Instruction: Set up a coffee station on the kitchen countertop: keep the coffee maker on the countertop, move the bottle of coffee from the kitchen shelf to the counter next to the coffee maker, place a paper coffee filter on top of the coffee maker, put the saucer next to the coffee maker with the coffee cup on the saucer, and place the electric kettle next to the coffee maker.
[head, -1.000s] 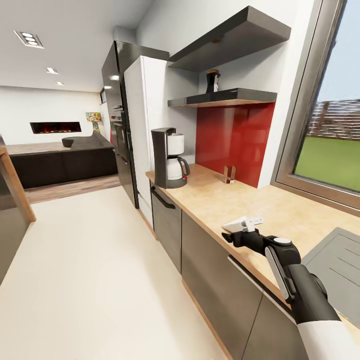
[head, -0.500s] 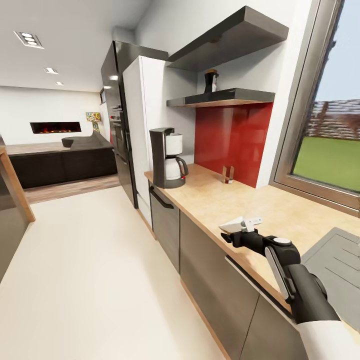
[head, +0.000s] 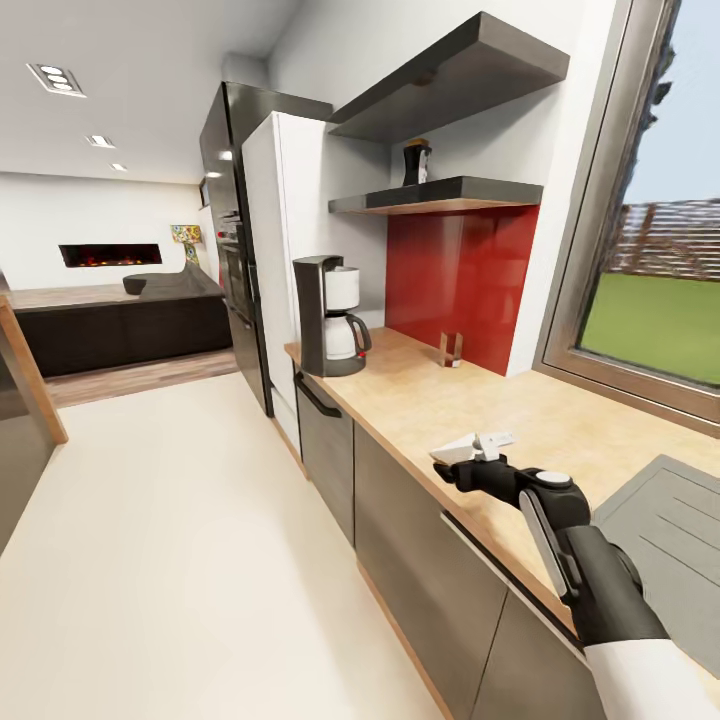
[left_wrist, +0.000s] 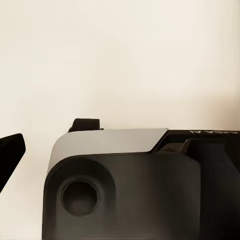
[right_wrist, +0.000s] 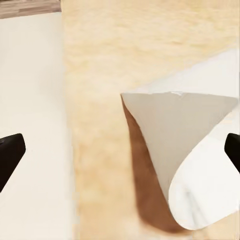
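The coffee maker (head: 325, 318) stands at the far left end of the countertop (head: 420, 400). The bottle of coffee (head: 416, 163) sits on the lower black kitchen shelf (head: 470, 190) above the red backsplash. A white paper coffee filter (head: 462, 447) lies near the counter's front edge. My right gripper (head: 465, 470) is just in front of it. In the right wrist view the paper coffee filter (right_wrist: 190, 150) lies between the widely spread fingers of the open right gripper (right_wrist: 120, 155). My left gripper (left_wrist: 120, 160) hangs over pale floor beside the robot's body. The saucer, coffee cup and electric kettle are out of view.
A grey sink (head: 670, 530) is set into the counter at the right. A small glass holder (head: 451, 348) stands against the backsplash. A white fridge (head: 275, 260) borders the coffee maker. Dark cabinets run below the counter, and open pale floor (head: 180, 540) lies to the left.
The whole picture has slid a little to the left, so the camera has moved. My right gripper has stayed at the filter and edged slightly left with it in frame.
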